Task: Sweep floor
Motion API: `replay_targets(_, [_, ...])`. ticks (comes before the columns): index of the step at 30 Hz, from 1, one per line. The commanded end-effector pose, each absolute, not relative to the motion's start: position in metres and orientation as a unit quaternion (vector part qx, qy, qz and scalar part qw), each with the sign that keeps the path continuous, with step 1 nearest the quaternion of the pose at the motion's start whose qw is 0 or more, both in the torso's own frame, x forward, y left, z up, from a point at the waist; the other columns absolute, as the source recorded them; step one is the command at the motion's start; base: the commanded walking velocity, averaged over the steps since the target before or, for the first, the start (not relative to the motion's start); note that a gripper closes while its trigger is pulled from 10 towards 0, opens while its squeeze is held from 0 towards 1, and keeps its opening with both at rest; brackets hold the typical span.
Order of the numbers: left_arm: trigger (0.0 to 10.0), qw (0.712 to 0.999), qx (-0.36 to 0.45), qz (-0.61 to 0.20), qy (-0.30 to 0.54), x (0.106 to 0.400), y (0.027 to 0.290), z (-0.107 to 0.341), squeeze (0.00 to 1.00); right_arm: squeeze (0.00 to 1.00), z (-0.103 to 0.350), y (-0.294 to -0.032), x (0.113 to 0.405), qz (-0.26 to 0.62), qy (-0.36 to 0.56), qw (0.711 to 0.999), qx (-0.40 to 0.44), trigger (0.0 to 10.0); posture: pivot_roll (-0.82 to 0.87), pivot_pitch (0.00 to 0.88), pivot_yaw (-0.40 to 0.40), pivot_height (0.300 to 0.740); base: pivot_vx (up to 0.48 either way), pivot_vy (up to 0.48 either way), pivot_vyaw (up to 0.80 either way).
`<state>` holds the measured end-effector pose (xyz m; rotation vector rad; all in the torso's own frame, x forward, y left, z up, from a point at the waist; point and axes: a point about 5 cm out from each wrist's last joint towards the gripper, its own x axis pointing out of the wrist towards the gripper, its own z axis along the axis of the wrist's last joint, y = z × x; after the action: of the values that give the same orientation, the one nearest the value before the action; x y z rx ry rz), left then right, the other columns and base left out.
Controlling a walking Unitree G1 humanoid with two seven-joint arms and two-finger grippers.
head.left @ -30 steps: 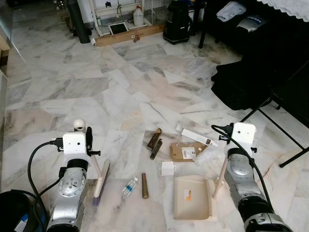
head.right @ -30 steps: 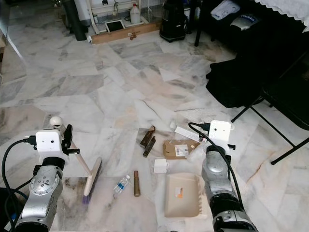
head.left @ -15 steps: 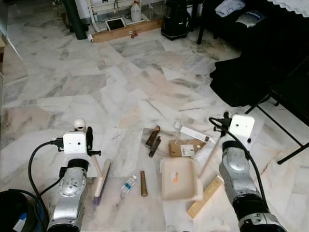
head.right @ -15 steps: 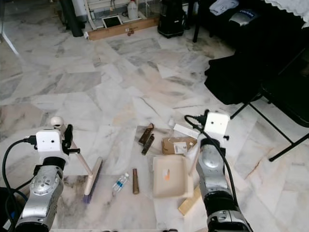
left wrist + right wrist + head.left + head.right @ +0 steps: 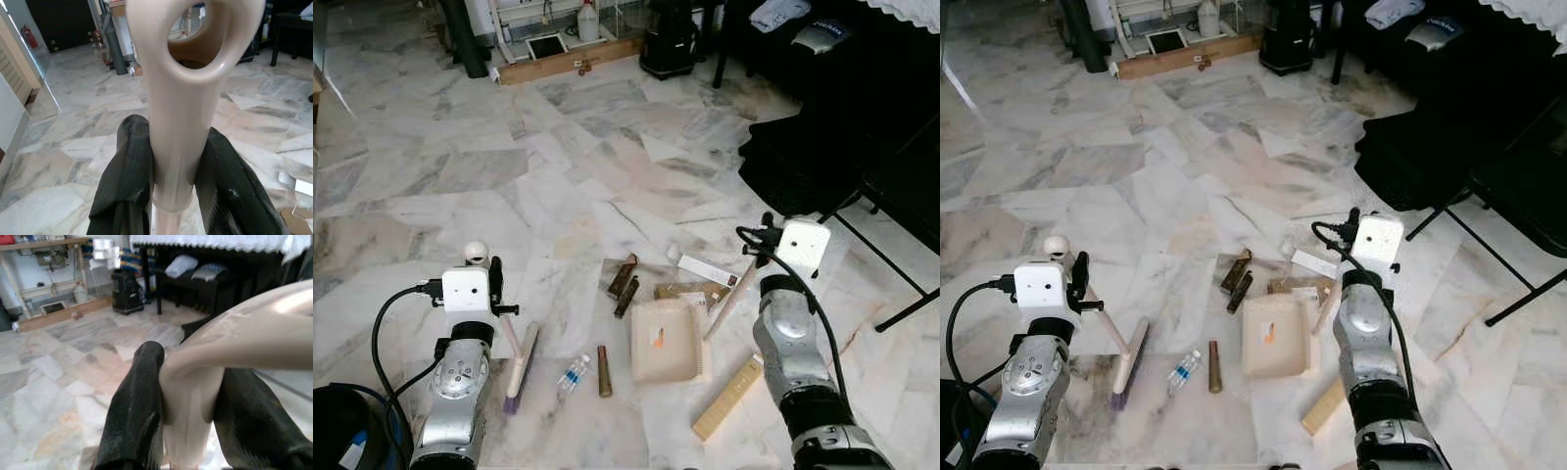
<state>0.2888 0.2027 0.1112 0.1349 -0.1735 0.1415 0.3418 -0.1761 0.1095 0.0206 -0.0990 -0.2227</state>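
A beige plastic dustpan, clenched by the right gripper, sat among floor litter while the left gripper grasped the beige hand brush; a careless sweep could scatter the small plastic bottle.

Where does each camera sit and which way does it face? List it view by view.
Left eye view: on the head, looking down at both silver arms, the brush and dustpan.
Right eye view: same scene, from the stereo camera's other eye.
Left wrist view: along the left gripper, shut on the brush handle.
Right wrist view: along the right gripper, shut on the dustpan handle.
All share the marble floor.
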Motion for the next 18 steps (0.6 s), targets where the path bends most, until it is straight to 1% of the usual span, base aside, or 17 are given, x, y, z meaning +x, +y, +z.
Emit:
replay_targets(1, [10.0,0.989,0.069,0.073,-0.105,0.287,0.204,0.119,0.00,0.00,0.120,-0.170,0.346,-0.101,-0.081,0.991,0.037,10.0,0.06,0.147,0.012,0.740,0.000,0.000,0.00])
replay_targets(5, [10.0,0.989,0.069,0.074,-0.105,0.287,0.204,0.119,0.00,0.00,0.112,-0.166,0.346,-0.090,-0.068,0.993,0.029,10.0,0.06,0.150,0.010,0.740,0.000,0.000,0.00])
replay_targets(18, [10.0,0.989,0.071,0.078,-0.102,0.280,0.207,0.118,0.00,0.00,0.095,-0.168,0.343,-0.087,-0.045,0.995,0.013,10.0,0.08,0.181,0.006,0.740,0.000,0.000,0.00])
